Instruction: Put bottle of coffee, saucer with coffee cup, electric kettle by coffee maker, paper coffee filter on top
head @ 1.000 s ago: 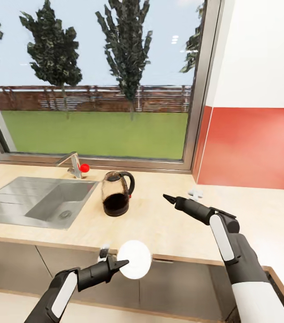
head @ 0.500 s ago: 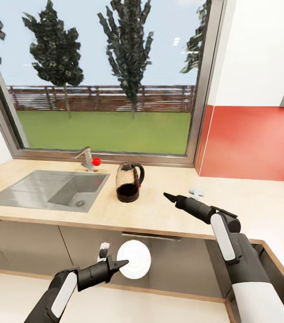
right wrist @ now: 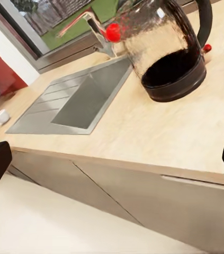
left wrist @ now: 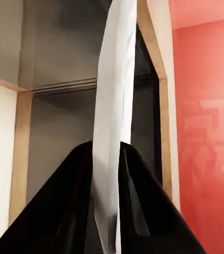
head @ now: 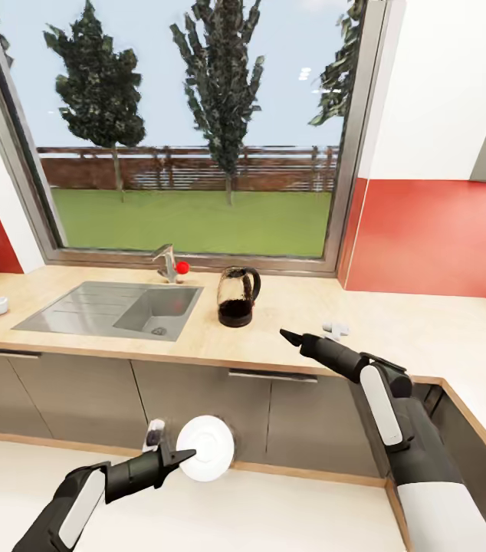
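No readable text or labels.

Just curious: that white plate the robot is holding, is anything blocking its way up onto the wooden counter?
Nothing visible does. The saucer is clamped edge-on in the left gripper, below the kitchen countertop, whose stretch beside the electric kettle is bare.

My head camera looks forward and down from well back at the kitchen countertop (head: 289, 349), its sink (head: 113, 307) and the window. My right wrist camera looks close along that worktop, sharing the sink and the electric kettle (head: 238, 296). My left wrist camera looks very close up, edge-on at the saucer (left wrist: 114, 121).
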